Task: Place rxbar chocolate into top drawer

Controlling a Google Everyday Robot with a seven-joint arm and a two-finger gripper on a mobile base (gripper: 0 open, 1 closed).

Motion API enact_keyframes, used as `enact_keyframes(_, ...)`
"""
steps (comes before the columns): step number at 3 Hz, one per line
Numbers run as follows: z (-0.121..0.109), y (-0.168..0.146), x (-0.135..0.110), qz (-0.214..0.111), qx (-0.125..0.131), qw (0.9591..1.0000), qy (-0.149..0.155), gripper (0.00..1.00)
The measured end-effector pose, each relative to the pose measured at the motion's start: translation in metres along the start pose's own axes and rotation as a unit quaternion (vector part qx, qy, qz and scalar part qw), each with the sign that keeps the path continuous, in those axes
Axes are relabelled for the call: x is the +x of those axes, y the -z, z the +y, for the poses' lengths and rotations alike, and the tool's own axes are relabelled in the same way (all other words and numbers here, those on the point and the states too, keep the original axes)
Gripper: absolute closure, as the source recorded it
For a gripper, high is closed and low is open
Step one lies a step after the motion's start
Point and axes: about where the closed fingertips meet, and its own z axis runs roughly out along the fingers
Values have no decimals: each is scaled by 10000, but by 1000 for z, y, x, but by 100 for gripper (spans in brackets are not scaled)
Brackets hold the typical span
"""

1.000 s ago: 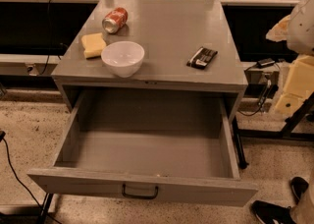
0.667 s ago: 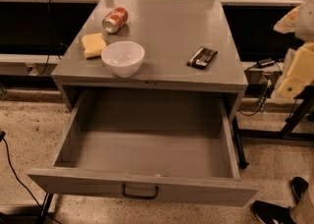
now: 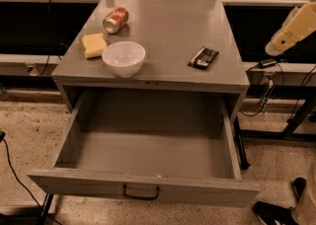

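Black rxbar chocolate (image 3: 203,57) on cabinet (image 3: 168,26); hand (image 3: 277,45) at right edge.

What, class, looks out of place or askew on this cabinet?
The red soda can lies on its side at the back left of the cabinet top; no spill shows. The rxbar chocolate lies askew near the right. The top drawer is open, empty. The gripper hangs off to the right.

On your grey cabinet top (image 3: 173,26): one red soda can (image 3: 115,19), lying on its side, back left; one yellow sponge (image 3: 94,45) just in front of it; one white bowl (image 3: 123,58) beside the sponge, near the front edge. On your speckled floor (image 3: 29,135): one black cable (image 3: 12,169), left.
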Motion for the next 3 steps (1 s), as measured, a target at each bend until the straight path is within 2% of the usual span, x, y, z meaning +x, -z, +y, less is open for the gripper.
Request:
enact_keyframes(1, 0, 0, -1, -14, -7, 10000, 8, 0)
enact_keyframes(2, -5, -9, -8, -219, -18, 9995, -222, 0)
enact_keyframes(3, -8, -35, -25, -401, -216, 9977, -498, 0)
